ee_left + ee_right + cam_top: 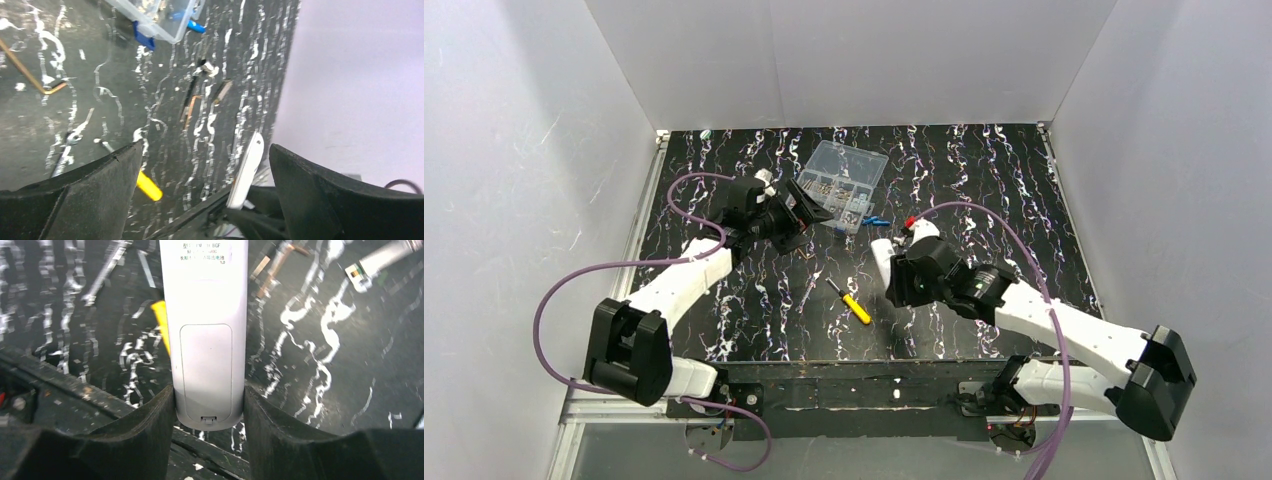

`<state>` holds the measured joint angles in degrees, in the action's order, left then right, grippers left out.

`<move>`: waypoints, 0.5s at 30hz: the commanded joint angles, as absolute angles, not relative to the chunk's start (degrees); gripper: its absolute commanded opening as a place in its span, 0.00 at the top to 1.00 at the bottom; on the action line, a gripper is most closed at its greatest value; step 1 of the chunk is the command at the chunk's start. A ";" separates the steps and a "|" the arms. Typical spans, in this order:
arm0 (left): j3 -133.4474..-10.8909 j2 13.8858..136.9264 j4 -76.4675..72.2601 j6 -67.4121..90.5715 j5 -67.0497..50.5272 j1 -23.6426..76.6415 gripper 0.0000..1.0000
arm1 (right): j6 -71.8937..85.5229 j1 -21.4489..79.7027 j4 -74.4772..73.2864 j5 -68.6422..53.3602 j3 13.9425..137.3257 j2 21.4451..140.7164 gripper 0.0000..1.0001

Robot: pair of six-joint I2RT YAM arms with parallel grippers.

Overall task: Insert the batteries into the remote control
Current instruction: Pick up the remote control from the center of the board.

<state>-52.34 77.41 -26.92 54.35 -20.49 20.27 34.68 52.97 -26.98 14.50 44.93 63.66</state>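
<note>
Checking right gripper (209, 400) first: what was it on?

> Clamped on the remote (207, 315), one finger on each long side, at the cover end. The remote's back faced the wrist camera.

Cover (206, 370)?

> In place on the remote, latch at the gripped end.

Where was that on the table (984, 200)?

> Right of centre, near half. From above, the remote (882, 260) pointed away from the bases. In the left wrist view the remote (247, 167) looked tilted up. Could not tell whether it touched the table.

Left gripper (205, 165)?

> Jaws wide apart. From above, the left gripper (812, 212) sat left of centre, just beside the box (839, 180) and well apart from the remote.

Batteries?

> The batteries (876, 220) lay on the table at the box's near right corner, between the box and the right gripper. Blue, but too small to count. One blue end (196, 26) showed beside the box in the left wrist view.

Anything else down there?

> The screwdriver (852, 302) lay flat between the arms, near the remote, yellow handle toward the bases. The right wrist view caught a strip of that handle (161, 320) just left of the remote.
</note>
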 commanded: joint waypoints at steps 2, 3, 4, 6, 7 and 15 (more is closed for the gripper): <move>-51.37 77.39 -38.12 66.90 -26.24 20.04 0.00 | 24.02 53.26 -20.02 6.23 50.79 62.06 0.99; -51.19 76.97 -38.45 67.80 -26.54 20.08 0.01 | 22.94 53.26 -21.08 5.33 52.30 63.28 0.99; -50.83 76.36 -39.07 68.82 -26.62 20.12 0.01 | 21.70 53.26 -22.03 4.03 54.03 64.46 0.99; -49.70 75.07 -39.81 70.86 -26.63 20.28 0.00 | 20.60 53.26 -23.94 1.80 56.98 66.92 0.99; -49.21 74.34 -39.91 71.67 -26.63 20.34 0.01 | 20.56 53.26 -24.42 0.88 58.08 67.95 0.99; -44.98 69.51 -39.98 74.13 -27.65 21.31 0.05 | 20.87 53.26 -22.07 -2.32 62.67 72.45 0.99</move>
